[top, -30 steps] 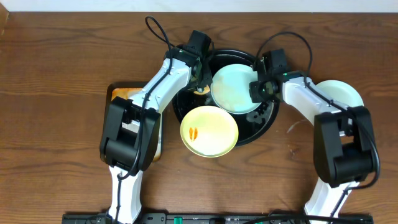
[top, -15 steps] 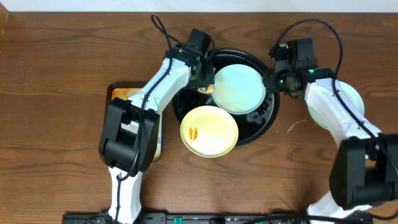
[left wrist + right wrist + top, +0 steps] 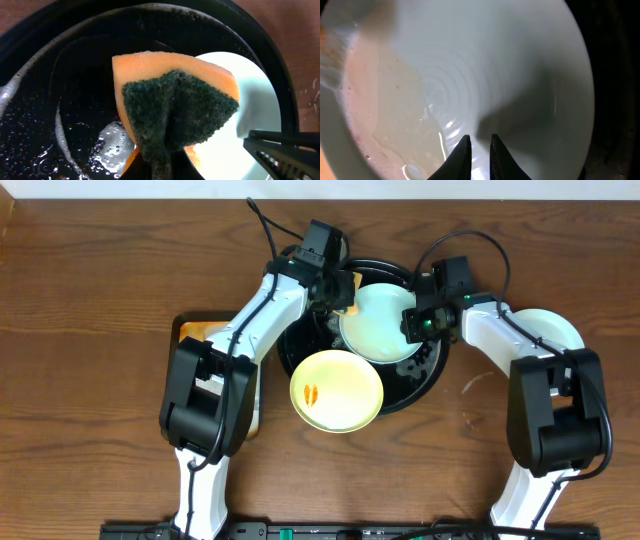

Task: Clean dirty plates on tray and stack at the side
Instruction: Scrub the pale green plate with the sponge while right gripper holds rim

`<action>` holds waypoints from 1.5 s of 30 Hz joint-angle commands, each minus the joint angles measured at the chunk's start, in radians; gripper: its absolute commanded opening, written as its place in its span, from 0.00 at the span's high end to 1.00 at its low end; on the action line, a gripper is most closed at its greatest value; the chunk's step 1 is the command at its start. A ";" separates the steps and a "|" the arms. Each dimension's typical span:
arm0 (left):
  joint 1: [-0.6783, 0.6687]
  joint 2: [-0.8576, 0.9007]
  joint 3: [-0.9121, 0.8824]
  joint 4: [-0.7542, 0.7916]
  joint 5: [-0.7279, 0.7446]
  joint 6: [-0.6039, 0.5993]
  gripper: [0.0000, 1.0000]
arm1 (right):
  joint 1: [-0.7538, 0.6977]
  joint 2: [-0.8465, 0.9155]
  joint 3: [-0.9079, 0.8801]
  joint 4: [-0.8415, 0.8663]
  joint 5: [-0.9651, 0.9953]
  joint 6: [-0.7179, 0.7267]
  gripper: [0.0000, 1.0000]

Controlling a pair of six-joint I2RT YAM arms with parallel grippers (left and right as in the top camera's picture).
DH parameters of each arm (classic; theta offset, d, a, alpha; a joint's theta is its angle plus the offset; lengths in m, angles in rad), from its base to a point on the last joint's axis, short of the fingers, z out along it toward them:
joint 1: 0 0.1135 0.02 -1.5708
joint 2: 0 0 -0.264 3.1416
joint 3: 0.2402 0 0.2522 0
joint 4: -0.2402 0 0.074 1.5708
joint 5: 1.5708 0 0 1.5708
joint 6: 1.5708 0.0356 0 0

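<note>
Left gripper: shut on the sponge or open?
Shut on the sponge: the left wrist view shows it pinched and creased in the left gripper, above the wet tray.

- Tray (image 3: 420,380): large, round, glossy black, raised rim; wet inside, with foam patches.
- Blue-green plate (image 3: 378,323): pale, wet, faint pinkish film; in the tray's far half.
- Yellow plate (image 3: 337,390): pale, small orange smear; overlapping the tray's near rim.
- Second blue-green plate (image 3: 548,330): right of the tray, partly hidden.
</note>
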 commanded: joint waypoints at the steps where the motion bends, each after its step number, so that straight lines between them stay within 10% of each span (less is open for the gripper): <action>1: -0.022 -0.034 0.000 0.011 0.013 0.010 0.92 | 0.003 0.001 0.000 0.013 -0.012 0.014 0.87; 37: -0.032 -0.166 -0.090 0.061 -0.223 0.076 0.91 | 0.003 0.000 0.000 -0.014 0.045 0.010 0.88; 45: -0.032 -0.167 -0.090 -0.074 -0.224 0.077 0.91 | -0.032 -0.137 0.002 -0.018 -0.058 0.003 0.69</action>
